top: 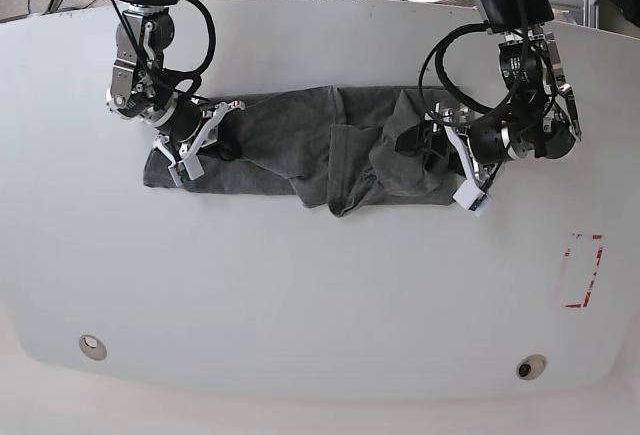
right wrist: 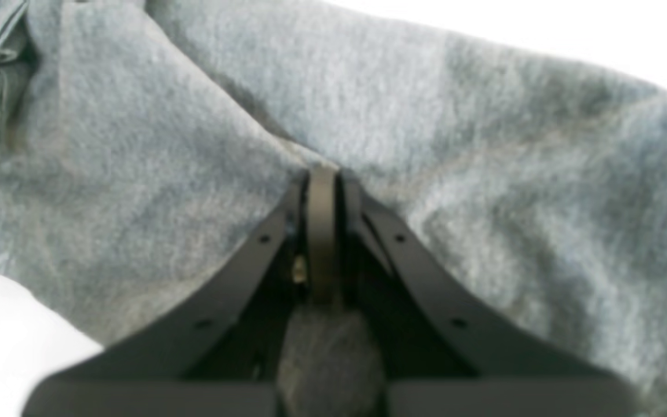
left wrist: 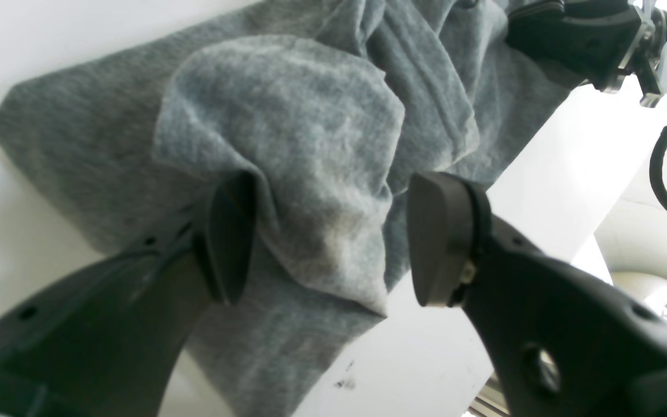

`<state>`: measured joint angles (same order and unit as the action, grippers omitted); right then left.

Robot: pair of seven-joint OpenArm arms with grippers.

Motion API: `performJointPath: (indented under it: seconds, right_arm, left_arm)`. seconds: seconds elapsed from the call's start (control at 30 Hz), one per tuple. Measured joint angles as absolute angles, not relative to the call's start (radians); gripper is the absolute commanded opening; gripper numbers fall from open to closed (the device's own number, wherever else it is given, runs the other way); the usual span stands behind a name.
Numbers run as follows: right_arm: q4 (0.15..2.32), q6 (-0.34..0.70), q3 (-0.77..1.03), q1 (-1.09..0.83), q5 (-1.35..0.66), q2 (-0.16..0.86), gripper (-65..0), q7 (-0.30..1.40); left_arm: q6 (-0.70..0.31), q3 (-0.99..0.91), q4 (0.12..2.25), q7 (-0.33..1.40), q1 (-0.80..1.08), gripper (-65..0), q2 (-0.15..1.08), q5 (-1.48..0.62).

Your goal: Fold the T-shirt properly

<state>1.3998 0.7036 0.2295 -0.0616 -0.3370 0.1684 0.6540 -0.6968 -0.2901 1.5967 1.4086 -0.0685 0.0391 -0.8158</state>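
The dark grey T-shirt [top: 290, 145] lies bunched in a long strip across the white table [top: 320, 295]. In the base view my right gripper [top: 198, 143] is at the strip's left end. The right wrist view shows that gripper [right wrist: 322, 185] shut, with the T-shirt [right wrist: 484, 145] pinched between its fingers. My left gripper [top: 428, 150] is at the strip's right end. In the left wrist view it [left wrist: 333, 243] stands open, and a raised fold of the T-shirt [left wrist: 310, 150] hangs between its fingers, touching the left one [left wrist: 232, 243].
A red and white rectangle outline [top: 583, 272] is marked on the table at the right. Two round fittings [top: 92, 346] [top: 531, 366] sit near the front edge. Cables and stands crowd the back edge. My right arm [left wrist: 588, 35] shows at the top of the left wrist view.
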Motion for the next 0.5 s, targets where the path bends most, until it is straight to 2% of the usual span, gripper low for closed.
performJointPath:
  seconds: [0.17,0.5]
  right_arm:
    - [1.4,0.704,0.229,-0.061,-0.337,0.166,-62.8,0.654]
    - [1.4,0.704,0.228,-0.061,-0.337,0.163,-62.8,0.654]
  left_arm:
    - [-0.697,-0.178,1.597,1.414,-0.067,-26.7,0.042,-0.809]
    - [-0.697,0.171,1.6,1.405,-0.126,-26.7,0.039,-0.825]
